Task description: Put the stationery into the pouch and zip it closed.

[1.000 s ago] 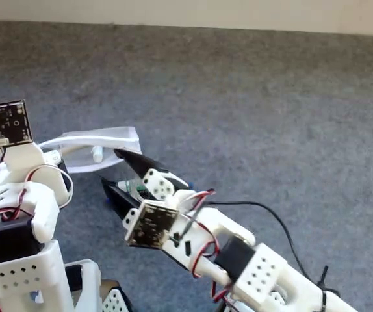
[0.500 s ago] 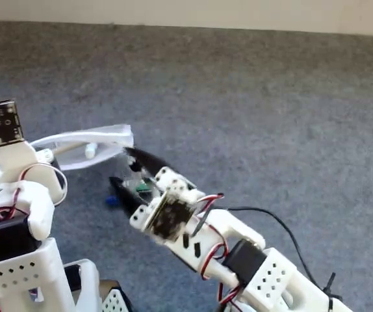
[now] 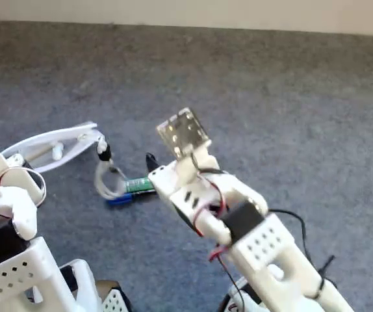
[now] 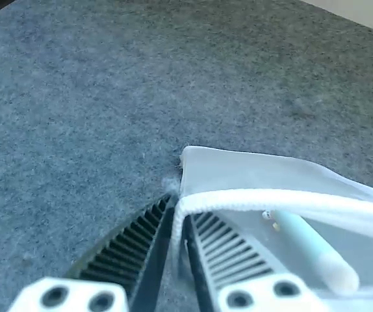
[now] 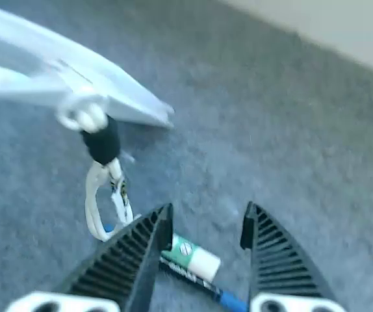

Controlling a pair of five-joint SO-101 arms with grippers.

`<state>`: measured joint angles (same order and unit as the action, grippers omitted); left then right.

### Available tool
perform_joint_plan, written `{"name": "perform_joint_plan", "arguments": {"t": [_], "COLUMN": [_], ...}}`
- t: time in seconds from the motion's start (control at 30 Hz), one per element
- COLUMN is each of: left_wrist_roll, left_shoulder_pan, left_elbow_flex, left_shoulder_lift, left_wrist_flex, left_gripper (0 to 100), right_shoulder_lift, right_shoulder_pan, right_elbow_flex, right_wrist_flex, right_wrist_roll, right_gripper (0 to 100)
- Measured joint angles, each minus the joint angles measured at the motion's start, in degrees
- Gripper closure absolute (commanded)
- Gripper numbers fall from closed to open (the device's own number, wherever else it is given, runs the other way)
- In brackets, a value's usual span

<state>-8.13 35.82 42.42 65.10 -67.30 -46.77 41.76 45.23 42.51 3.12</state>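
Note:
My left gripper (image 4: 177, 224) is shut on the rim of the translucent white pouch (image 4: 271, 188), which hangs tilted at the left (image 3: 53, 146). A white stick (image 4: 310, 250) lies inside it. The zipper pull's black bead (image 5: 102, 142) and white cord loop (image 5: 105, 201) dangle from the pouch's end (image 3: 102, 153). On the carpet lie a green-and-white glue stick (image 5: 190, 255) and a blue pen (image 5: 206, 289), also in the high view: glue stick (image 3: 138, 185), pen (image 3: 118, 199). My right gripper (image 5: 207, 218) stands part open well above them (image 3: 150, 168), holding nothing.
Grey carpet (image 3: 290, 110) covers the table, bare to the right and towards the back. A pale wall strip (image 3: 238, 13) runs along the far edge. The left arm's white body (image 3: 11, 234) fills the near left corner.
The pouch has swung left with my left arm. My right arm has tipped up and turned, so its gripper now points at a slant towards the left.

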Motion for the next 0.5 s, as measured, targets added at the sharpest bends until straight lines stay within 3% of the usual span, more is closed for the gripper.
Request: {"name": "perform_joint_plan", "arguments": {"t": [0.5], "left_wrist_roll": [0.0], "left_shoulder_pan": [0.0], "left_elbow_flex": [0.0], "left_shoulder_lift": [0.0], "left_wrist_flex": [0.0], "left_gripper": [99], "right_shoulder_lift": [22.7], "right_shoulder_pan": [1.2], "right_elbow_flex": [-3.6], "right_wrist_flex": [1.1], "right_wrist_roll": [-0.4], "right_gripper": [82.4]}}
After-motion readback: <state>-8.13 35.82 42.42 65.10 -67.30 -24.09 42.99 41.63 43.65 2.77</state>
